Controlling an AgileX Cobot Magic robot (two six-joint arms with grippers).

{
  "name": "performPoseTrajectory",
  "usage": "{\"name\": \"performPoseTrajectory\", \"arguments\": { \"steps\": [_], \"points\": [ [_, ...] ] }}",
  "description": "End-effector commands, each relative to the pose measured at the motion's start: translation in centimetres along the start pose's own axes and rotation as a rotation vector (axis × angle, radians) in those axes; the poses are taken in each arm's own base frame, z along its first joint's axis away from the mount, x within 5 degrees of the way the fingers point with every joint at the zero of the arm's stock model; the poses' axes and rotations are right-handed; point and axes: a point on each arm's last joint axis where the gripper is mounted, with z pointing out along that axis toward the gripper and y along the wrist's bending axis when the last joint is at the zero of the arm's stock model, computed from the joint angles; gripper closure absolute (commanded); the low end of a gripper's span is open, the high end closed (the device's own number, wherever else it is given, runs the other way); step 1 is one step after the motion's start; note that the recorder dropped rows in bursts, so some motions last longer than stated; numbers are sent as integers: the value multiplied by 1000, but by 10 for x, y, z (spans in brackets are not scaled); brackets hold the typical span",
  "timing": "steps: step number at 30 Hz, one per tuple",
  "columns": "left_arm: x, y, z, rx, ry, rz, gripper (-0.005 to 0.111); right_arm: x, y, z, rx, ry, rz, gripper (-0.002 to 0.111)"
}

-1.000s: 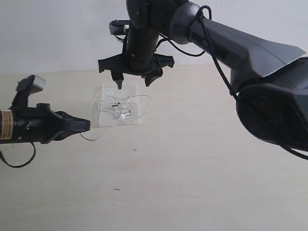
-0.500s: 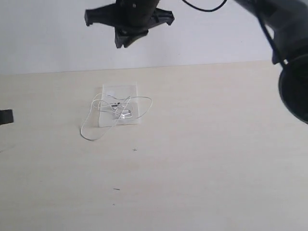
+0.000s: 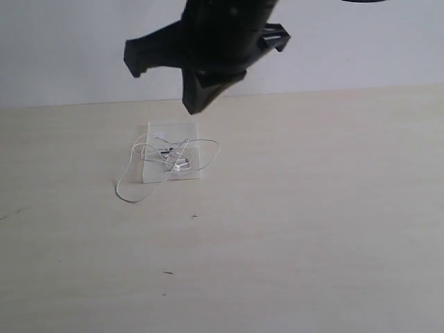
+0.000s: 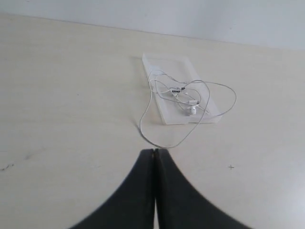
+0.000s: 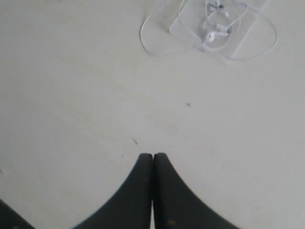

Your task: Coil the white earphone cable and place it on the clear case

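The white earphone cable (image 3: 182,164) lies in a loose tangle on the clear case (image 3: 173,130), toward the far left of the pale table (image 3: 312,243). One loop spills off the case's near-left corner onto the tabletop, and another hangs over its right edge. The earbuds seem to sit on the case, though they are tiny from here. The right gripper (image 3: 193,103) hangs high above the case, jaws pressed together, holding nothing. The left gripper (image 4: 154,153) is likewise closed and empty, pointing at the stray loop, apart from it.
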Motion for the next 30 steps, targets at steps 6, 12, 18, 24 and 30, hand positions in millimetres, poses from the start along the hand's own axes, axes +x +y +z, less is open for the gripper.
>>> {"name": "performPoseTrajectory", "arguments": {
  "steps": [6,12,18,24,30],
  "points": [
    [0,-1,-3,12,-13,0,107,98,-1,-42,-6,-174,-42,108],
    [0,-1,-3,12,-13,0,107,134,-6,-60,-3,-137,-42,108],
    [0,-1,-3,12,-13,0,107,134,-6,-72,-18,-215,-42,108],
    [0,-1,-3,12,-13,0,107,146,-12,-100,3,-688,-214,108],
    [0,-1,-3,12,-13,0,107,212,-53,-89,124,-1053,-144,108]
  ]
}}
